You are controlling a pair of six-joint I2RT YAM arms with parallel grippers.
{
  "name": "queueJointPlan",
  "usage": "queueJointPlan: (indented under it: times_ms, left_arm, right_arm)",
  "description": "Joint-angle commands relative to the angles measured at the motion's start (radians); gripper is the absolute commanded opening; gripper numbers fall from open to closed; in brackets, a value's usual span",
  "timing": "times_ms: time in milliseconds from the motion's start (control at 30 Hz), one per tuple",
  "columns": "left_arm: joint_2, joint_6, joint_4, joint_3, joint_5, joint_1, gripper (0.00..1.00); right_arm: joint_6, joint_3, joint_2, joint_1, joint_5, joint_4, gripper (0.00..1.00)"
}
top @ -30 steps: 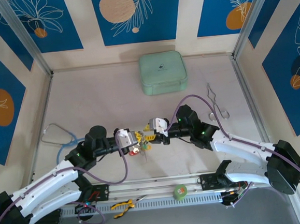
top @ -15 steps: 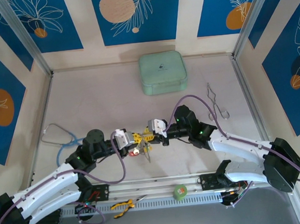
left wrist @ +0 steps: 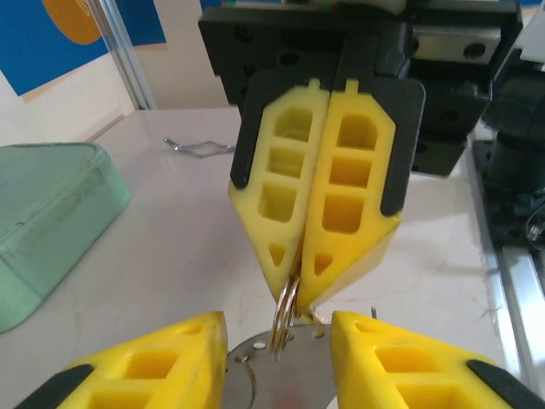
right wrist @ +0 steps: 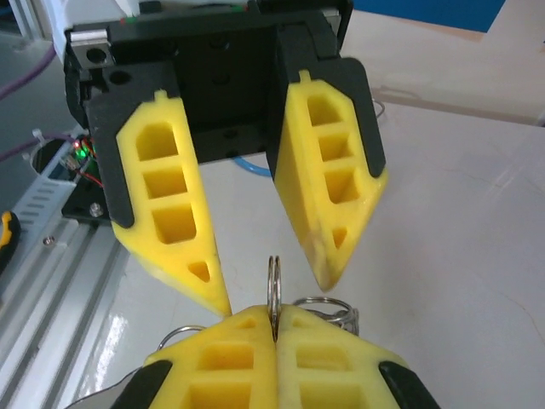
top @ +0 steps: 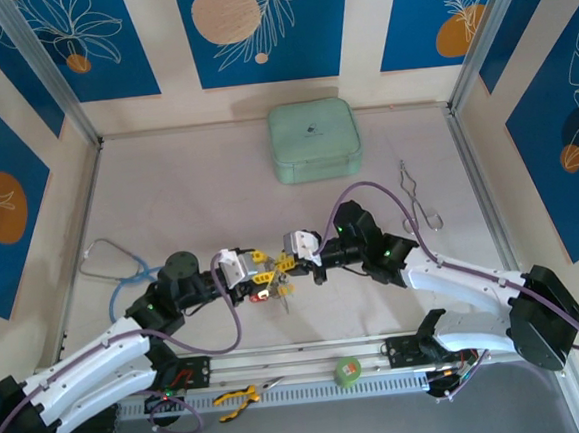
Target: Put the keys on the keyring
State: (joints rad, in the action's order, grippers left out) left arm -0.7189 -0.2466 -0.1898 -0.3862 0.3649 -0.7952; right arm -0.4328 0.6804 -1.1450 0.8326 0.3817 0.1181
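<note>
Right wrist, unlike top external, shows right tool (right wrist: pixel 274 320) pinching the keyring (right wrist: pixel 274 277).

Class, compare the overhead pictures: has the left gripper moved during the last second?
No, hardly. The left gripper has stayed almost in place, no closer to the stethoscope, which lies where it was.

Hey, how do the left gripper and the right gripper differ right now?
The left gripper is open, fingers spread wide; the right gripper is shut, fingers pressed together. The right gripper pinches a metal ring at its tips; the left gripper holds nothing, its fingers either side of that ring. Both have yellow cut-out fingers on black mounts, facing tip to tip.
</note>
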Motion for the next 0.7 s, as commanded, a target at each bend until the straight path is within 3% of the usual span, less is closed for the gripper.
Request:
queueJointPlan:
  times_ms: [0,167,533,667]
  left_arm:
    - [0.017,-0.099,0.186,-0.1,-0.061,-0.001,0.37]
    - [-0.03,-0.187,0.366,-0.197,-0.081,-0.001,0.3]
    - [-0.064,-0.208,0.359,-0.23,-0.038,-0.001,0.16]
    - [-0.056,-0.202,0.352,-0.237,-0.035,-0.002,0.19]
  right_arm:
    - [-0.085,0.078,-0.001,0.013,-0.051,-0.121,0.0]
    - [-0.172,0.173,-0.025,0.047,-0.136,-0.276,0.0]
    - [-0.216,0.289,-0.064,0.09,-0.177,-0.407,0.0]
    - [-0.233,0.316,-0.084,0.106,-0.214,-0.437,0.0]
